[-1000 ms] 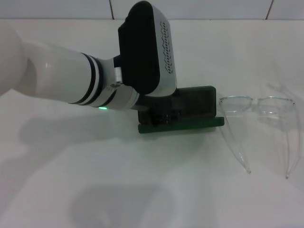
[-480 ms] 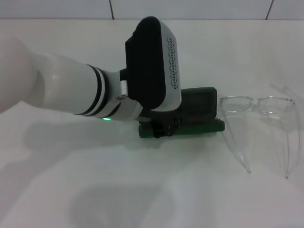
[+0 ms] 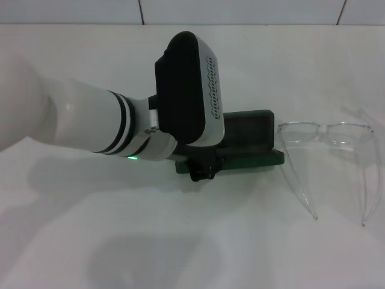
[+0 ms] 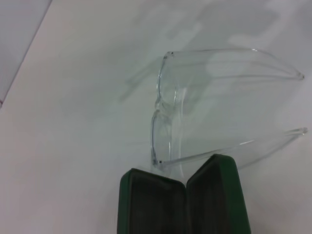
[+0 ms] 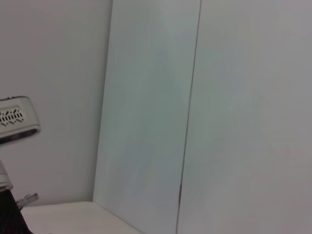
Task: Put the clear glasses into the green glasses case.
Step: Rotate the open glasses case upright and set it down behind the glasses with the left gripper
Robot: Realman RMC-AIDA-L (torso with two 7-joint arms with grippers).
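Observation:
The green glasses case (image 3: 249, 135) lies open in the middle of the white table; the left wrist view shows its two dark-lined halves (image 4: 180, 204) spread apart with nothing in them. The clear glasses (image 3: 325, 135) rest just right of the case, arms unfolded and pointing toward the table's front, and they also show beyond the case in the left wrist view (image 4: 165, 117). My left gripper (image 3: 203, 170) hangs at the front left edge of the case, mostly hidden under its wrist housing. My right gripper is out of view.
A white table (image 3: 180, 241) with a tiled wall (image 3: 240, 12) behind it. The left arm (image 3: 90, 120) reaches in from the left across the table. The right wrist view shows only wall panels (image 5: 195, 97), a strip of the table top and a corner of the left wrist housing (image 5: 14, 119).
The left wrist has shifted a little toward the table's front, and its gripper tip now shows past the case's front edge. Case and glasses stay put.

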